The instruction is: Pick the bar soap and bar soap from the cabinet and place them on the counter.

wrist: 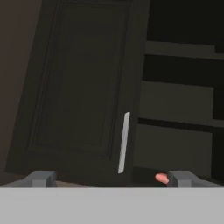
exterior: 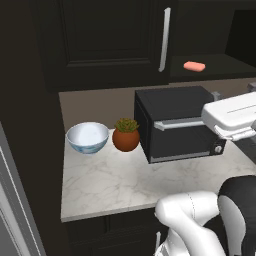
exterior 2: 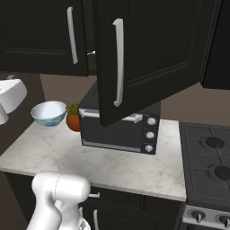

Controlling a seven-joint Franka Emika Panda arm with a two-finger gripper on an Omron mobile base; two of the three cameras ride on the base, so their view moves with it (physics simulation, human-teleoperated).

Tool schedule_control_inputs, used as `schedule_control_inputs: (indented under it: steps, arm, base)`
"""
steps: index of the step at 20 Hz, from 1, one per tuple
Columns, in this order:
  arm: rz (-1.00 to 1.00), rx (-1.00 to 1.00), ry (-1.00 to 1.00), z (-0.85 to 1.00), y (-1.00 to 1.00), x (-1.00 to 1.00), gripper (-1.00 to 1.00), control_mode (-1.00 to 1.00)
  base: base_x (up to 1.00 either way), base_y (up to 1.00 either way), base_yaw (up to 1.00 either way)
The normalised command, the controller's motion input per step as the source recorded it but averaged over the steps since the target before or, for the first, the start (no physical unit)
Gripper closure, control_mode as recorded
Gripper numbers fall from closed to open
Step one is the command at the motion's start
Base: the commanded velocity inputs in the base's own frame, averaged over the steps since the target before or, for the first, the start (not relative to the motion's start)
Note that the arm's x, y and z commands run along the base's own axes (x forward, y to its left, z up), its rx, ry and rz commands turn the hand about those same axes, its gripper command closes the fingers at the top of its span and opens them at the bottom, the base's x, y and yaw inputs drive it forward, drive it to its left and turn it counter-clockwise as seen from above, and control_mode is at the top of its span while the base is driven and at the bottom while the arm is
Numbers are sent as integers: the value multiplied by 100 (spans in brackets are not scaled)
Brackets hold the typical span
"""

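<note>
With the cabinet (exterior: 107, 42) door swung open on its right side, I see one bar soap (exterior: 194, 66) lying flat on the bottom shelf, above the black toaster oven (exterior: 177, 125). In my hand view the gripper (wrist: 111, 178) has its fingertips (wrist: 41, 178) spread wide apart with nothing between them, facing the closed door's silver handle (wrist: 124, 142); the pink bar peeks up beside the right tip. On the counter (exterior: 125, 182) stand a bowl (exterior: 87, 137) and a potted plant (exterior: 126, 134)
</note>
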Motion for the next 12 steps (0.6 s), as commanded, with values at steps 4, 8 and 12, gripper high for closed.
schedule_control_inputs:
  steps: [4, 8, 12]
  arm:
    - [0, 5, -4, 0, -5, 27, -100, -100]
    - [-2, 4, -4, 0, 0, 29, -100, -100]
    - [-6, 3, -4, 0, 0, 25, -100, -100]
  base:
    - [0, 0, 0]
    - [0, 0, 0]
    - [0, 0, 0]
